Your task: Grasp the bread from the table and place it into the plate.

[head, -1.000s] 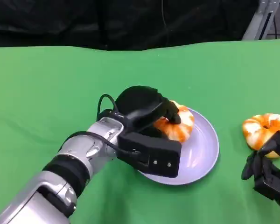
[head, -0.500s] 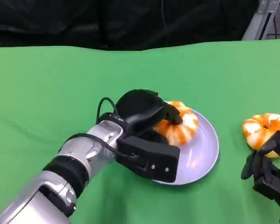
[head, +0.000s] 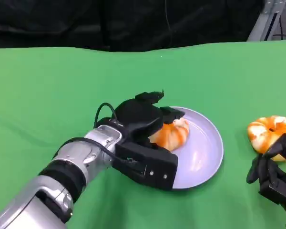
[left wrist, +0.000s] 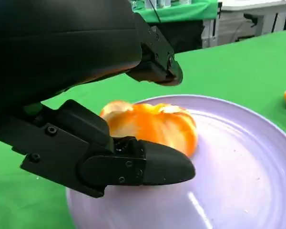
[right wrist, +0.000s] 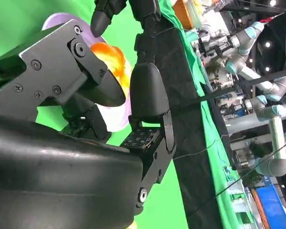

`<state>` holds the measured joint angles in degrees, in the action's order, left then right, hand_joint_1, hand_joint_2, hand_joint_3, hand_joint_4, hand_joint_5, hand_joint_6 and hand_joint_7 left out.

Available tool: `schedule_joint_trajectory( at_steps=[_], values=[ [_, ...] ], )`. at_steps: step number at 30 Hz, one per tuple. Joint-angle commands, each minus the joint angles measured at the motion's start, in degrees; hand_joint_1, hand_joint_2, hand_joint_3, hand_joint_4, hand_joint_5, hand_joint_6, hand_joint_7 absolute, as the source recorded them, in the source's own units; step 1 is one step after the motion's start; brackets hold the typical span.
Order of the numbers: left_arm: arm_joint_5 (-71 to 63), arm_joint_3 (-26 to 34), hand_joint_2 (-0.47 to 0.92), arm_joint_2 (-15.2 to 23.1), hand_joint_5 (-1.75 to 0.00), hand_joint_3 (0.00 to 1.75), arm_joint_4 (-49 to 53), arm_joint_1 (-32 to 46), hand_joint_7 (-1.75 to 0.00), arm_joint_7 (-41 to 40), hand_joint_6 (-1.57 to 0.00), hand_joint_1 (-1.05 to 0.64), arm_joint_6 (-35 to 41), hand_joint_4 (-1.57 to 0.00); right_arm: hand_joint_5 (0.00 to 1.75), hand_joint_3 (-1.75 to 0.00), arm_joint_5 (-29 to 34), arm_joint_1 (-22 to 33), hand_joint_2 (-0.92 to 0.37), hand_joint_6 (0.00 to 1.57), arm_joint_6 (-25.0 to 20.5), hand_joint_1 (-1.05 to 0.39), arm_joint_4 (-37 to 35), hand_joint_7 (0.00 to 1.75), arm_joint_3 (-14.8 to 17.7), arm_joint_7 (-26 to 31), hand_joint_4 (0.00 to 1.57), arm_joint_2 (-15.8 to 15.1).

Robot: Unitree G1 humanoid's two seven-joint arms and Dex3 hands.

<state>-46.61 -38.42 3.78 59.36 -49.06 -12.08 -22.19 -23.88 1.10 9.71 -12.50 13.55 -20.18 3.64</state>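
- Head view, nearest first: the right hand sits low at the near right corner of the green desk, fingers curled in with nothing in them, just beside a second bread that lies on the cloth outside the plate.
- Next comes the left hand, at the near-left rim of the plate. Half a second ago its fingers were closed over the top of the bread; now they are spread, the upper ones lifted off and the lower one lying low alongside.
- The left wrist view bears this out: the bread rests on the plate's surface, with open space between it and the upper fingers, while the lower finger lies close against its near side. Whether that finger touches the bread I cannot tell.
- The bread has shifted a little toward the plate's near-left side compared with a second ago, and sits fully inside the rim.
- My reading: the release is done, so for this bread the placing step is complete; what remains is drawing the left hand back without nudging the bread.
- Farthest off, the desk ends at a dark backdrop.
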Motion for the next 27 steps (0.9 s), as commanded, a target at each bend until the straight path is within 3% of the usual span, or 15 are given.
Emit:
schedule_joint_trajectory(
  at_steps=[1, 8, 12, 16, 23, 27],
  values=[
    [1.93, 1.33, 0.92, 1.46, 0.0, 0.61, -0.6, 1.03, -0.01, 0.97, -0.3, -1.05, -1.39, 0.0, 1.75, -1.41, -0.14, 0.34, -0.43, 0.76, 0.56, -0.05, 0.23, 1.65, 0.5, 0.14, 0.93, -0.82],
    [7.85, 5.63, 0.92, 2.69, -0.02, 0.52, -2.19, 3.17, -0.02, 3.12, -0.34, -1.03, -5.78, -0.04, 1.75, -1.41, -0.64, 0.36, -0.43, 0.76, -0.47, -0.05, 0.59, 1.65, 0.62, 0.17, 0.92, -0.96],
    [17.58, 11.73, 0.92, 3.18, -0.07, 0.41, -6.08, 7.24, -0.02, 10.15, -0.38, -0.8, -8.68, -0.21, 1.75, -1.42, -0.65, 0.32, -0.43, 0.77, -0.37, -0.04, 0.51, 1.66, 0.6, 0.17, 0.92, -0.71],
    [26.51, 17.56, 0.92, 2.65, -0.17, 0.29, -10.41, 12.0, -0.07, 14.93, -0.56, -0.42, -10.3, -0.56, 1.75, -1.43, -0.39, 0.31, -0.43, 0.77, 0.07, -0.03, 0.23, 1.66, 0.53, 0.01, 0.93, -0.71],
    [42.79, 25.8, 0.92, 2.1, -0.17, 0.32, -19.77, 19.22, -0.08, 28.95, -0.71, -0.18, -4.26, -0.76, 1.75, -1.43, -0.35, 1.13, -0.43, 0.76, -0.87, -0.04, 1.8, 1.66, 0.09, 0.74, 0.92, -0.41],
    [54.1, 31.69, 0.92, 0.62, -0.24, 0.43, -28.71, 25.73, -0.11, 33.78, -0.86, -0.08, 5.27, -0.95, 1.75, -1.43, -0.25, 1.71, -0.44, 0.76, -1.26, -0.04, 2.72, 1.66, -0.27, 1.25, 0.92, -0.36]
  ],
)
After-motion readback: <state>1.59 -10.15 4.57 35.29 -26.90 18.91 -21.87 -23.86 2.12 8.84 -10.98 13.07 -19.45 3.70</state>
